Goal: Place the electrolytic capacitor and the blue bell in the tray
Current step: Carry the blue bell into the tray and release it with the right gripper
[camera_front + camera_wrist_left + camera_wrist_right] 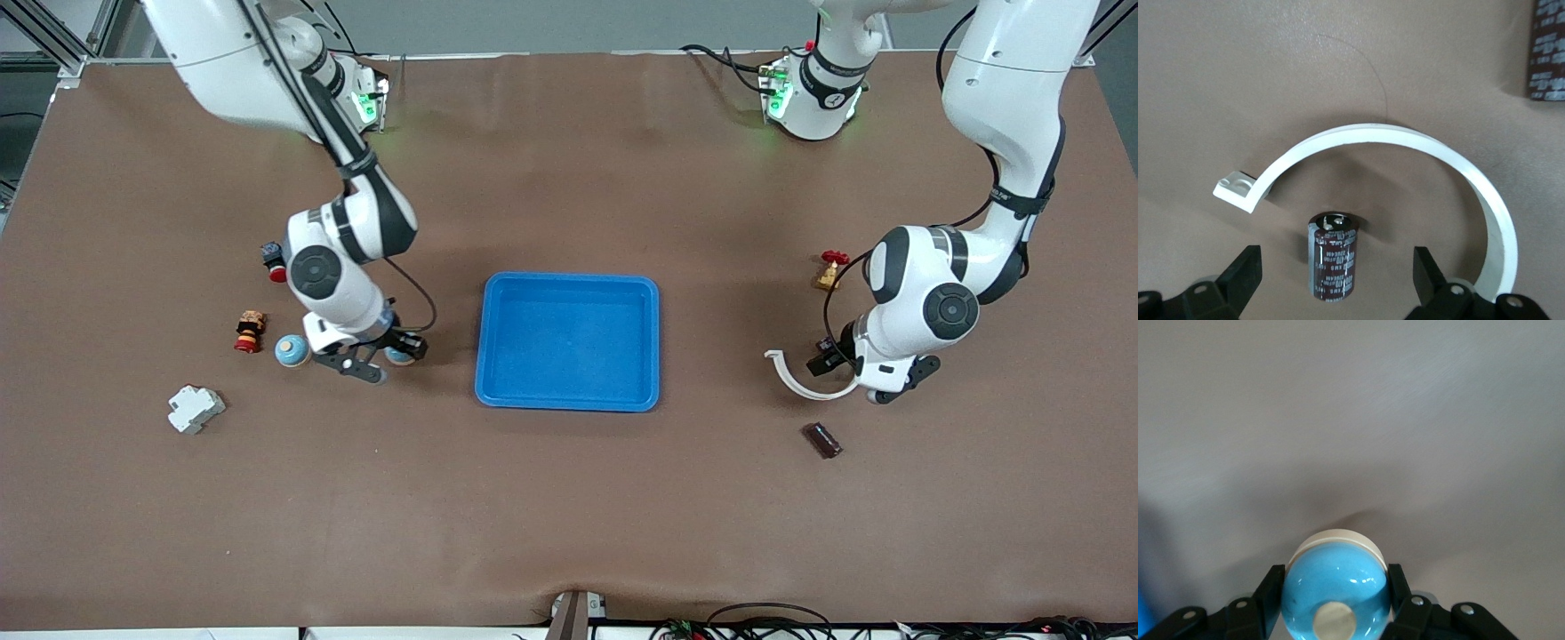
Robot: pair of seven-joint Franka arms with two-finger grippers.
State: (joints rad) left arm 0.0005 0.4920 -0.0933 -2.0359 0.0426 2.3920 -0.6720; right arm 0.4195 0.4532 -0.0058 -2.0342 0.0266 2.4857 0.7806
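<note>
A blue bell (1335, 587) with a cream base and knob sits between the fingers of my right gripper (1335, 583), which is shut on it. This gripper (391, 354) is low over the table, beside the blue tray (484, 338) toward the right arm's end. The tray holds nothing. My left gripper (1336, 259) hangs open around a dark brown electrolytic capacitor (1333, 257) that lies on the table, its fingers apart from it on both sides. In the front view the left gripper (831, 356) is toward the left arm's end of the table.
A white curved clip (791, 378) arcs around the capacitor. A second dark capacitor (822, 439) lies nearer the camera. Another blue bell (292, 351), a red-yellow-black button (251, 331) and a white breaker (195, 408) lie by the right gripper. A brass valve (832, 269) stands near the left arm.
</note>
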